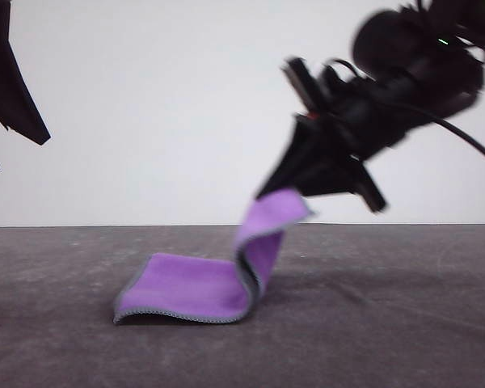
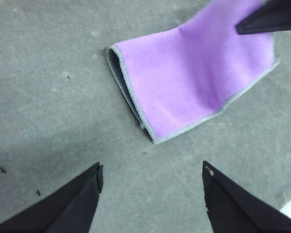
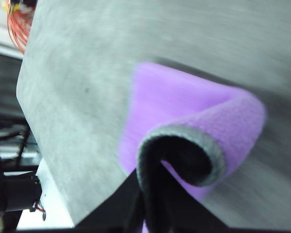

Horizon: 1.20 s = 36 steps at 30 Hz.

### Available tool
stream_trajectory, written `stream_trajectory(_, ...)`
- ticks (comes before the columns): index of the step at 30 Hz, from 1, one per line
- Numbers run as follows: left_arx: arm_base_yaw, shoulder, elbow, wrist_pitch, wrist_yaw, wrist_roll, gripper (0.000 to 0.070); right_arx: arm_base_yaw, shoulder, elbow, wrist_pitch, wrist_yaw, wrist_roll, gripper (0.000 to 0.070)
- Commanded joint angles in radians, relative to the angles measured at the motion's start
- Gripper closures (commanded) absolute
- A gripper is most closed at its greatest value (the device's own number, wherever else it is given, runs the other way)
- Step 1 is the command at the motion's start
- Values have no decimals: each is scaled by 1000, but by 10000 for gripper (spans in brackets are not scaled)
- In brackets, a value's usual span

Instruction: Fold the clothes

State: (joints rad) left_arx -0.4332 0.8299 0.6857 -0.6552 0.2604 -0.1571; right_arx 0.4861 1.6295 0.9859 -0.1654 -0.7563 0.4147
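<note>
The clothes [image 1: 190, 287] are one small cloth, purple side up, with a grey stitched hem. Its left part lies flat on the grey table [image 1: 388, 323]. Its right edge is lifted and curls over, and my right gripper [image 1: 279, 192] is shut on that edge above the table. In the right wrist view the held edge [image 3: 184, 160] rolls over the gripper [image 3: 150, 211], dark side inward. My left gripper [image 1: 36, 133] hangs high at the far left, apart from the cloth. In the left wrist view it [image 2: 153, 187] stands open and holds nothing, with the cloth [image 2: 194, 82] beyond it.
The table's far edge meets a plain white wall [image 1: 162, 105]. In the right wrist view the table's side edge [image 3: 34, 126] shows, with orange wires [image 3: 19, 19] and dark frame parts [image 3: 9, 189] beyond it.
</note>
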Motion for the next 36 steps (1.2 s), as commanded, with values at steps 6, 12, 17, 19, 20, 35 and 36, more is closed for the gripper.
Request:
stream_trajectory(6,-4,5,11,5,2,18,310,107,124,117,13,21,30,700)
stream_trajectory(12,-4,5,11,5,2,18,310,172,210,161,42,24,56,697)
stream_trajectory(17,-4,5,11,5,2,18,310,198,225,161,52,9,78,390)
stream_trajectory(19,-4,5,11,5,2,18,310,198,212,161,52,-30,94,351)
stream_trajectory(20,-4,5,11,5,2,18,310,195,202,161,49,-51,100,351)
stream_trajectory(35,-4,5,11,5,2,18,310,129,-136,128,-344,322,-324,352)
stream_trajectory(36,-4,5,11,5,2,18,310,119,-164,109,-339,334,-328,352)
